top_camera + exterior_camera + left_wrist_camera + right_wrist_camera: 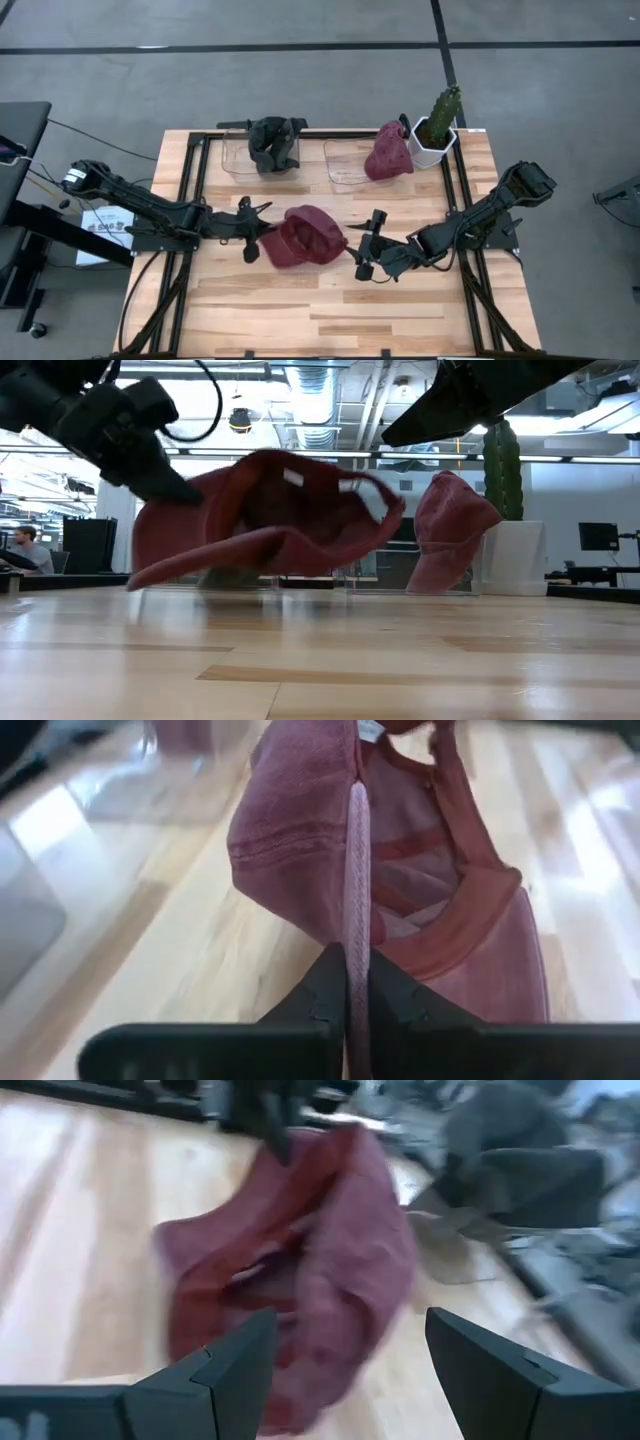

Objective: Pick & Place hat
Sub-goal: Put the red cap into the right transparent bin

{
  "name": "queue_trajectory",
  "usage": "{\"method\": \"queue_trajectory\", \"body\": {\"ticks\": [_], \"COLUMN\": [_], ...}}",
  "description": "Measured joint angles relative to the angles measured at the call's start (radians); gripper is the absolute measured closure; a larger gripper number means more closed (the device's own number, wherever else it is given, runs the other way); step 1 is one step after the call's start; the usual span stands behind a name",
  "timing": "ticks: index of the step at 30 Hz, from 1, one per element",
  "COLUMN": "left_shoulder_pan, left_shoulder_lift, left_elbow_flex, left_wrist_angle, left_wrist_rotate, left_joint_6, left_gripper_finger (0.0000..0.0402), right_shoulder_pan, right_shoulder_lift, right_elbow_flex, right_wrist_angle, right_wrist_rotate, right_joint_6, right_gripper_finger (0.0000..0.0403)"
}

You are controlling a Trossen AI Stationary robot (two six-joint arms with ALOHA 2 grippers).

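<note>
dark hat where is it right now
In the high view the dark hat sits in the left clear bin at the table's far edge, left of the bin holding a red hat.

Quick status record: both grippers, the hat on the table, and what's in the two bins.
left gripper: shut on the red hat's edge
right gripper: open, beside the hat, not touching it
red hat: mid-table, between the two grippers
left bin: holds a dark hat
right bin: holds a second red hat
cactus pot: beside right bin
</note>
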Motion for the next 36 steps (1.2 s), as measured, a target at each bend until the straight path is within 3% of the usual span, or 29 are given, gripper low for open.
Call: {"method": "queue_trajectory", "body": {"ticks": [12, 16, 23, 27, 31, 36], "left_shoulder_pan": [-0.095, -0.105, -0.105, -0.105, -0.105, -0.102], "left_shoulder_lift": [0.0, 0.0, 0.0, 0.0, 0.0, 0.0], "left_elbow_flex": [0.0, 0.0, 0.0, 0.0, 0.001, 0.001], "left_wrist_angle": [0.247, 0.283, 0.291, 0.291, 0.292, 0.333], "left_wrist_rotate": [-0.005, -0.005, -0.005, -0.005, -0.005, -0.006], "left_joint_6": [0.144, 0.146, 0.146, 0.146, 0.146, 0.146], "left_gripper_finger": [0.0389, 0.0381, 0.0389, 0.0383, 0.0388, 0.0384], "right_shoulder_pan": [0.0, 0.0, -0.01, -0.006, -0.009, -0.028], "right_shoulder_lift": [0.0, 0.0, 0.0, -0.02, -0.039, -0.038], "right_elbow_flex": [0.0, 0.0, 0.0, 0.0, 0.0, 0.0], "right_wrist_angle": [0.0, -0.001, -0.012, -0.011, -0.011, -0.011], "right_wrist_rotate": [0.478, 0.618, 0.653, 0.776, 0.789, 0.768], "right_joint_6": [0.029, 0.033, 0.05, -0.063, -0.146, -0.116], "right_gripper_finger": [0.0155, 0.0173, 0.0251, 0.0319, 0.0385, 0.0392]}}
